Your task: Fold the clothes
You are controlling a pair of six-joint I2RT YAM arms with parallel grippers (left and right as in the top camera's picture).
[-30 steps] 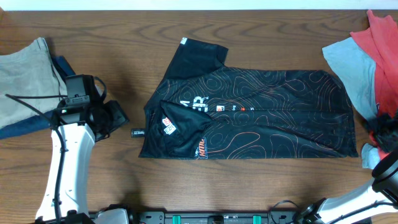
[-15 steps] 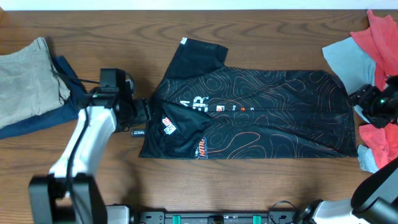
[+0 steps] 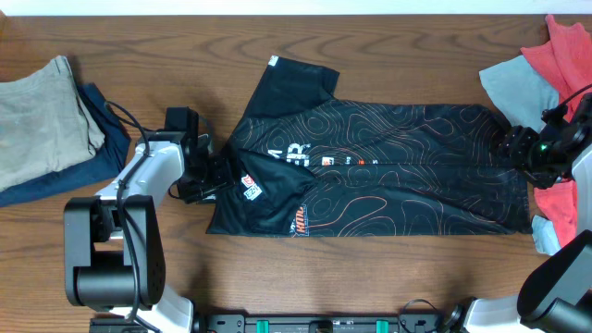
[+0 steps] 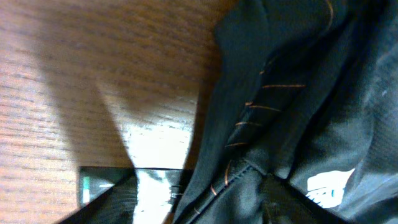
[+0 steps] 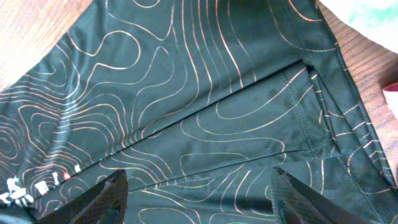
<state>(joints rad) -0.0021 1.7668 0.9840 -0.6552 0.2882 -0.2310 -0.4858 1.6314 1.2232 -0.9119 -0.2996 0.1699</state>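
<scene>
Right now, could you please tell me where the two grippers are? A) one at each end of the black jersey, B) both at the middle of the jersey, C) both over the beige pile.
A: the left gripper is at the sleeve end of the black jersey, and the right gripper is over its opposite end.

Likely a robotics lab: left arm [image 3: 148, 174] and right arm [image 3: 559, 274] at a wood-grain table [image 3: 388, 46].
</scene>
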